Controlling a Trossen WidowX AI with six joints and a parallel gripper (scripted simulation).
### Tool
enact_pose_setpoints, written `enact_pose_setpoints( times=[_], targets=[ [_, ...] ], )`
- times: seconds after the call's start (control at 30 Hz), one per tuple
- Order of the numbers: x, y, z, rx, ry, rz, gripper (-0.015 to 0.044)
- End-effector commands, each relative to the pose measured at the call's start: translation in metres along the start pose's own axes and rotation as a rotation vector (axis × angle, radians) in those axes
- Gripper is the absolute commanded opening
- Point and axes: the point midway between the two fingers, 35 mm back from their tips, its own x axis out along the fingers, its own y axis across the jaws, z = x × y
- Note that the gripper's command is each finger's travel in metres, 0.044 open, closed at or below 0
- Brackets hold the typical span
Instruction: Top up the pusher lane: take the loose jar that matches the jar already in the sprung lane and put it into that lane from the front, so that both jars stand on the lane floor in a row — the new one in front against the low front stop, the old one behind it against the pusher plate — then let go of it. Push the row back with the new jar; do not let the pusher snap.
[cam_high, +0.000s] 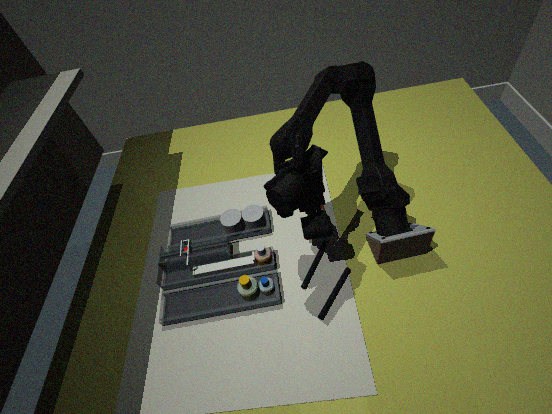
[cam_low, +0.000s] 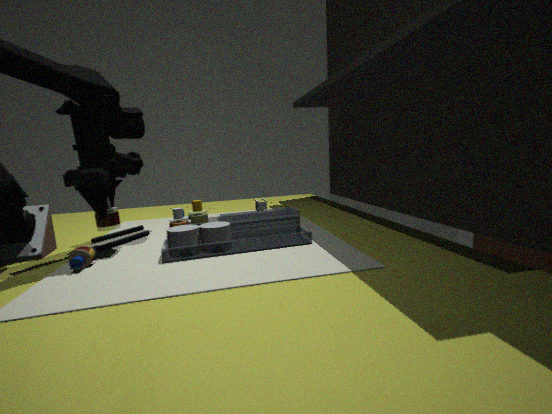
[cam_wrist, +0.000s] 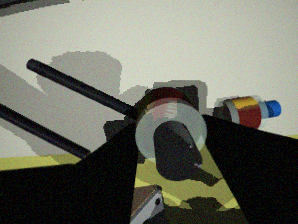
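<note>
My gripper (cam_high: 318, 229) (cam_low: 109, 210) (cam_wrist: 167, 125) is shut on a round jar (cam_low: 108, 219) (cam_wrist: 170, 106) with a red label and pale shoulders. It holds the jar upright above the mat, right of the lanes in the top view, where the jar is hidden. The sprung lane (cam_high: 220, 279) is the middle one. A jar (cam_high: 263, 256) (cam_low: 179, 222) with a pale cap and an orange-red band stands at its front end. A white strip (cam_high: 225, 264) runs behind that jar; the pusher plate itself cannot be made out.
A blue-capped jar (cam_low: 82, 256) (cam_wrist: 249, 112) lies on its side close to the held jar. Two black rods (cam_high: 314, 266) (cam_high: 334, 294) lie in front. The neighbouring lanes hold a yellow-capped jar (cam_high: 247, 288), a blue-capped jar (cam_high: 266, 286) and two wide white-topped jars (cam_high: 231, 219) (cam_high: 253, 215).
</note>
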Motion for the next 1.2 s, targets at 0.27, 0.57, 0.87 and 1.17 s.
enact_pose_setpoints(
  times=[0.27,0.57,0.87,1.17],
  targets=[
    [-0.056,-0.005,-0.007,-0.027,-0.019,0.009,0.0],
    [-0.047,0.009,0.022,-0.023,-0.008,0.005,0.0],
    [-0.025,0.027,0.062,-0.017,0.007,-0.005,0.0],
    [-0.003,0.038,0.09,-0.012,0.02,-0.016,0.0]
  ],
)
